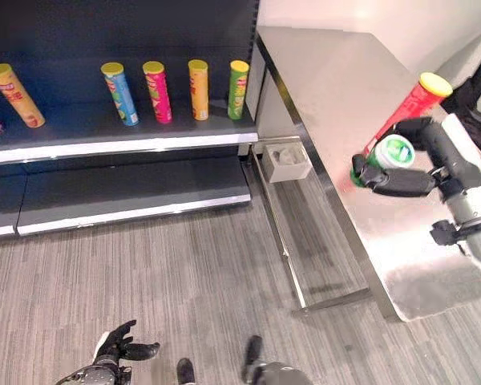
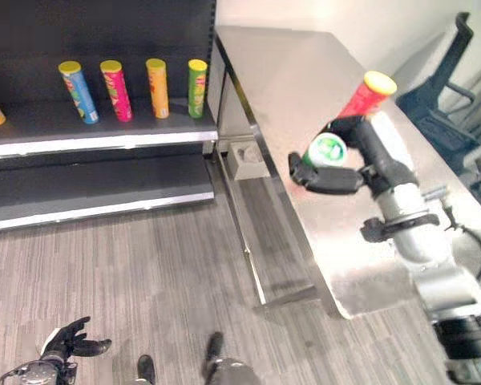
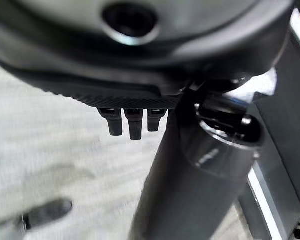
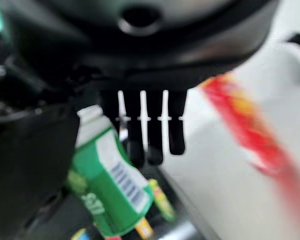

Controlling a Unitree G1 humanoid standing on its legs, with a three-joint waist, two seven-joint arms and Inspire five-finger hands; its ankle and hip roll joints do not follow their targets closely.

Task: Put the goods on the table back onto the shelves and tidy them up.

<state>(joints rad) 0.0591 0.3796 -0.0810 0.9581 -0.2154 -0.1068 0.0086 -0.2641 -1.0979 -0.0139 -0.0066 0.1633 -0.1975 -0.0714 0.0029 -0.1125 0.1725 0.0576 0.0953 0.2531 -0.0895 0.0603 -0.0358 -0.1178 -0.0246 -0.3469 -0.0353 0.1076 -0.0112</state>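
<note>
The right hand (image 2: 337, 178) is out over the table (image 1: 337, 72) with its fingers and thumb wrapped round a green bottle (image 1: 391, 152), lid end facing up toward the head camera. Looks like a light plastic bottle, stiff but easy to dent, and the smooth sides could slip, so I'd say a mid-body wrap is the right place to hold it. The forearm reaches in from the right, hand turned sideways. Just behind it a red can (image 1: 409, 108) with a yellow lid stands tilted on the table. The left hand (image 1: 120, 346) hangs low over the floor, fingers loosely spread, holding nothing. Over on the shelf (image 1: 128, 128) five cans already stand in a row.
</note>
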